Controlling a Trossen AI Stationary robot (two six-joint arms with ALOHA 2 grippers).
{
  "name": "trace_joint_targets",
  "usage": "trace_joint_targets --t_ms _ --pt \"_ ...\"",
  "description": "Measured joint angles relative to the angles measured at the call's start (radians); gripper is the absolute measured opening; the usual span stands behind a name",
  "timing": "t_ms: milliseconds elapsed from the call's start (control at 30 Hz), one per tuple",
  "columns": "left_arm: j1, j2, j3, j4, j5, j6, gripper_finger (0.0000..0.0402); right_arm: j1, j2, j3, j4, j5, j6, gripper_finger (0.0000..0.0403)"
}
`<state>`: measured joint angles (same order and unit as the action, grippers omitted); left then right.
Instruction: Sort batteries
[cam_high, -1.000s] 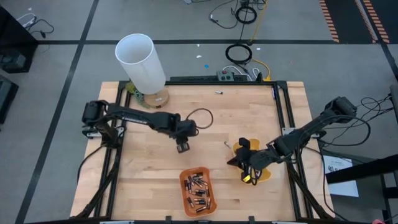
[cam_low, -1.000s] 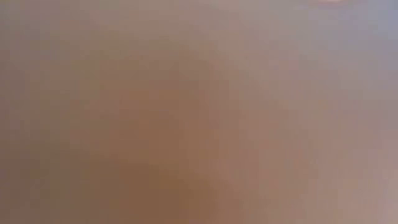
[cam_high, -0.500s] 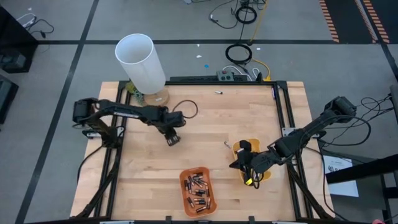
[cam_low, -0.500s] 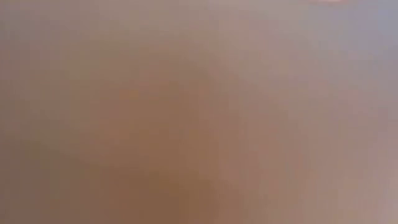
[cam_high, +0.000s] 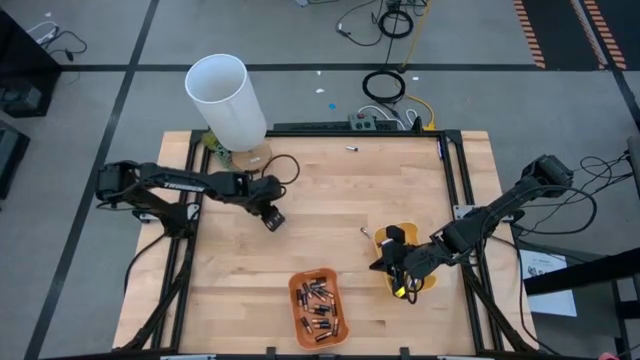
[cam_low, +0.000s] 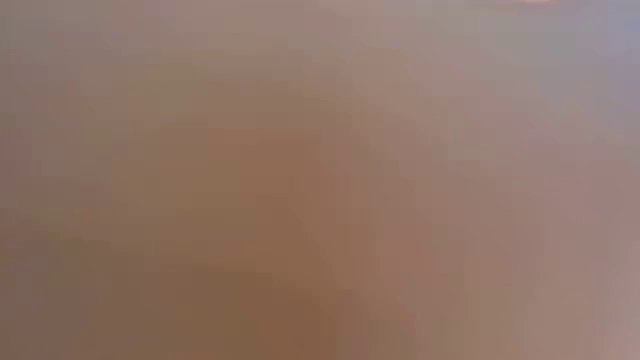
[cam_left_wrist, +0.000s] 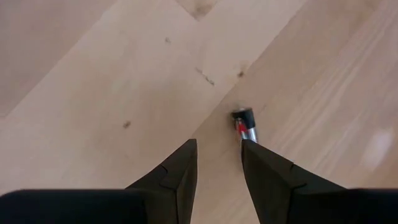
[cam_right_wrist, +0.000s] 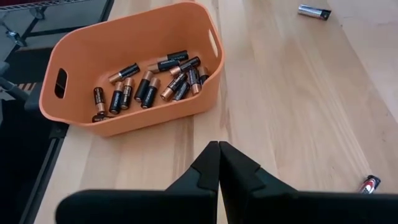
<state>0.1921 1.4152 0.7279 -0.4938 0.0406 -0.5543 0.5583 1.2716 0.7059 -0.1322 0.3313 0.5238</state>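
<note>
Dark batteries with coppery ends (cam_right_wrist: 146, 84) lie in the orange tray (cam_right_wrist: 127, 32), which sits by the table's near edge (cam_high: 297, 298). My left gripper (cam_high: 272, 218) is open over bare wood in the table's left half. In its wrist view, its fingers (cam_left_wrist: 219, 144) point at a small silvery battery with a red band (cam_left_wrist: 247, 123) that lies on the wood. My right gripper (cam_high: 382, 262) is shut (cam_right_wrist: 218, 144) above the edge of the yellow tray (cam_high: 427, 281). The low view shows only blur. My left gripper is open, and the small battery's end (cam_left_wrist: 249, 132) lies right at the tip of one finger (cam_left_wrist: 252, 149). I cannot tell whether that finger touches it. The battery rests flat on the table.
A tall white tube (cam_high: 228, 98) stands on a round wooden base at the far left corner, with a dark cable loop (cam_high: 287, 167) next to it. Loose batteries lie on the wood (cam_right_wrist: 314, 11) (cam_right_wrist: 370, 183) (cam_high: 352, 149). Black rails frame the table.
My left gripper has drawn back toward the table's left and far edges, away from the orange tray, as its arm folded in. The right arm has barely stirred.
</note>
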Motion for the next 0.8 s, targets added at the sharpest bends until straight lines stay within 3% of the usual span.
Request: trace_joint_targets --t_ms 500,800 --pt "-0.108 0.001 -0.001 0.073 -0.030 -0.069 0.0134 0.000 0.000 0.000 0.000 0.000 0.015 0.0000" --pt "-0.169 0.106 -0.001 0.166 -0.072 -0.095 0.0134 0.000 0.000 0.000 0.000 -0.021 0.015 0.0000"
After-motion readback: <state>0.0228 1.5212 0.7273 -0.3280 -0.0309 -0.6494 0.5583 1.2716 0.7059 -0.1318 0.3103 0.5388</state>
